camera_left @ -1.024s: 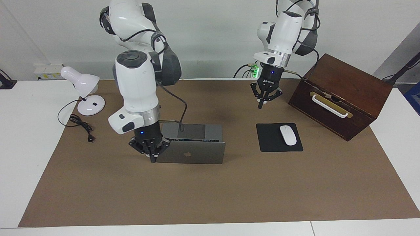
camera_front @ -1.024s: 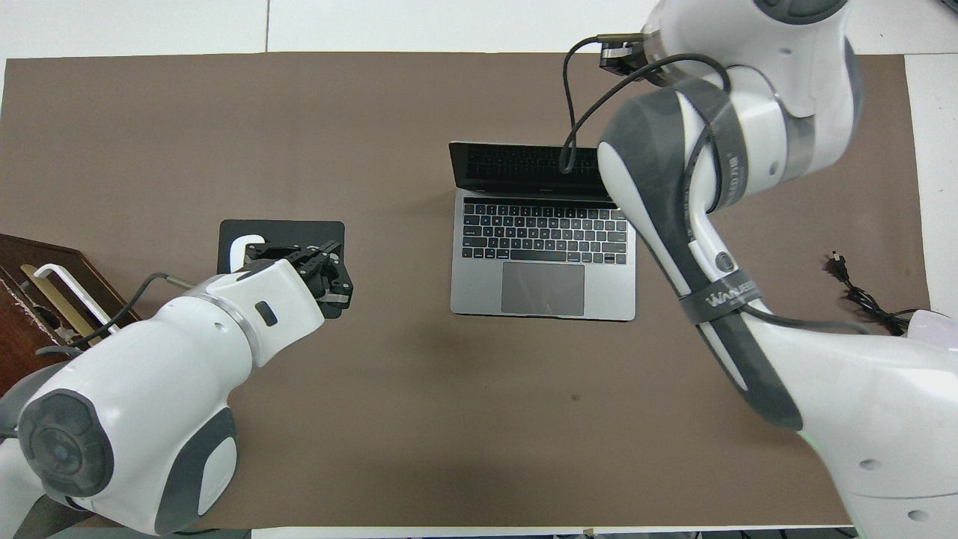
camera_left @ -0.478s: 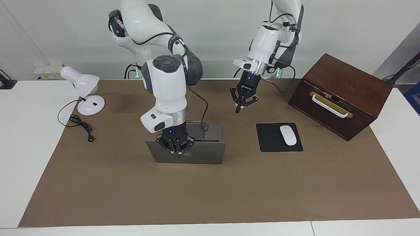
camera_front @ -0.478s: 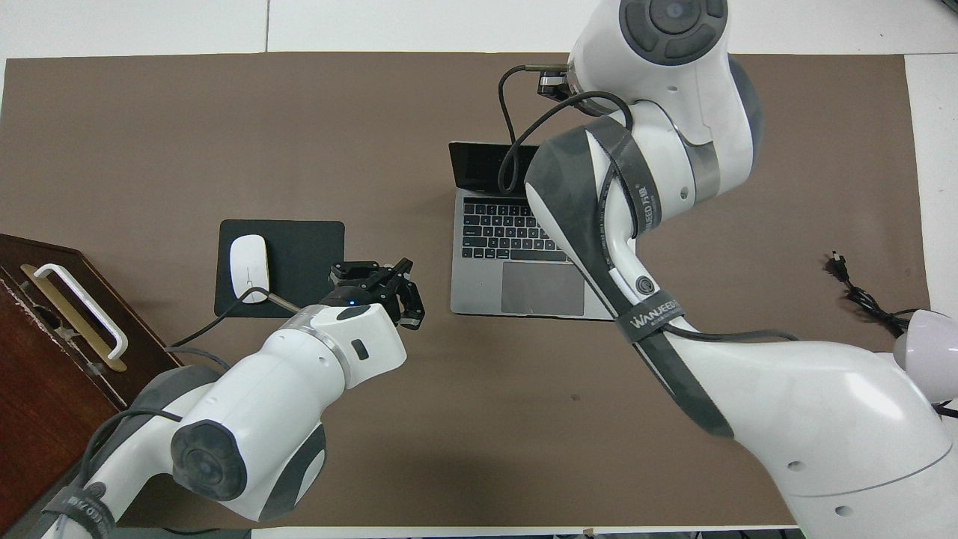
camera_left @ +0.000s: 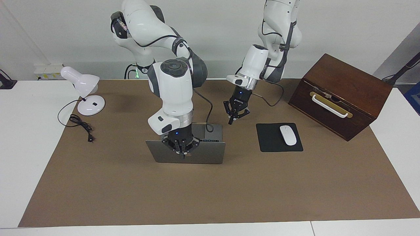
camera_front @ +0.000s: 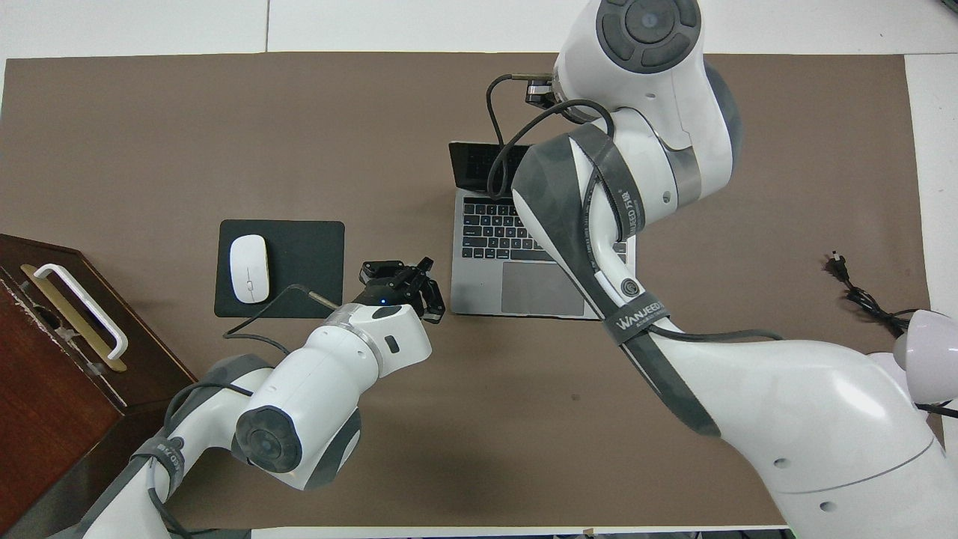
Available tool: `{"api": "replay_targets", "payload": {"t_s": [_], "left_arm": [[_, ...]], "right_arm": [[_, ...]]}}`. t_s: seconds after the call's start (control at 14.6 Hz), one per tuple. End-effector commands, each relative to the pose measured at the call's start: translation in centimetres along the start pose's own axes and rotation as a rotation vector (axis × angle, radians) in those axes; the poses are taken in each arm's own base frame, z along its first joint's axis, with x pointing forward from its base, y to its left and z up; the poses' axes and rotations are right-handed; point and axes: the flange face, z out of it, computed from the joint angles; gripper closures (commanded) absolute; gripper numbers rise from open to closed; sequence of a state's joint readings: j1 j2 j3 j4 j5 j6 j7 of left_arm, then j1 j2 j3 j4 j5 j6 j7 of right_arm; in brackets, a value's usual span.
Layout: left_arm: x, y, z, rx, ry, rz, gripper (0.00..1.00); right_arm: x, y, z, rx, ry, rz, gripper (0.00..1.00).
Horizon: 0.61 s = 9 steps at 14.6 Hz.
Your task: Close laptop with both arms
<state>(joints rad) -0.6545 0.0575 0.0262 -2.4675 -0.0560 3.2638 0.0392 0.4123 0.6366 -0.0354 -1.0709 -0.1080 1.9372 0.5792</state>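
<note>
The silver-grey laptop stands open in the middle of the brown mat, its lid raised and its back toward the facing camera. The overhead view shows its keyboard deck. My right gripper is shut, with its tips in the air behind the lid near the middle of the top edge, covering the logo. In the overhead view the right arm hides this gripper. My left gripper is shut and hangs in the air beside the laptop's deck, on the mouse pad's side, touching nothing. It also shows in the overhead view.
A black mouse pad with a white mouse lies toward the left arm's end. A dark wooden box with a white handle stands past it. A white desk lamp and its cord are at the right arm's end.
My right gripper moved along the lid from its corner to its middle. My left gripper came down from over the mouse pad's near side to beside the laptop. The lid's tilt looks unchanged.
</note>
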Motion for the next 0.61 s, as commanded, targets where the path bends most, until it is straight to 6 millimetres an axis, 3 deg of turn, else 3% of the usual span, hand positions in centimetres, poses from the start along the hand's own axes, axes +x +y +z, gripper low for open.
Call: {"api": "replay_targets", "payload": {"t_s": [0.0,0.27,0.55], "left_arm": [[-2.0,1.1,2.5,-0.005,0.045,0.014,1.0],[-4.3,2.9,5.1,-0.02,0.053,0.046,1.0],[-4.6,3.3,5.4,-0.025,0.046,0.052,1.0]], "right_arm": [[-0.3,0.3,0.2,0.008,-0.046,0.03,1.0],[-0.5,0.7,0.7,0.034,-0.1,0.049,1.0],[-0.8,1.3,1.1,0.033,-0.131,0.053,1.0]]}}
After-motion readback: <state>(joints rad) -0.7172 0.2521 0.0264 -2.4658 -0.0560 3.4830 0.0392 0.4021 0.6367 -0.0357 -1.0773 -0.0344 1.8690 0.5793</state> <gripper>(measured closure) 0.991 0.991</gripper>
